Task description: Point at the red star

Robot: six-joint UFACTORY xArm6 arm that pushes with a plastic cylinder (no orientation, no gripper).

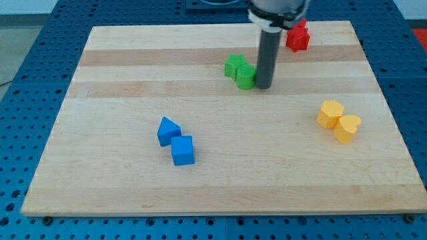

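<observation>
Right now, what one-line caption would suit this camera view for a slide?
My tip rests beside two green blocks, short of the red star at the board's top.

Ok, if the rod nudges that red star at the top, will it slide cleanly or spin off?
The red star looks rigid and squat, so tipping seems unlikely. Its notched outline probably makes it rotate under an off-centre push. My tip sits below it, beside the green blocks.
</observation>
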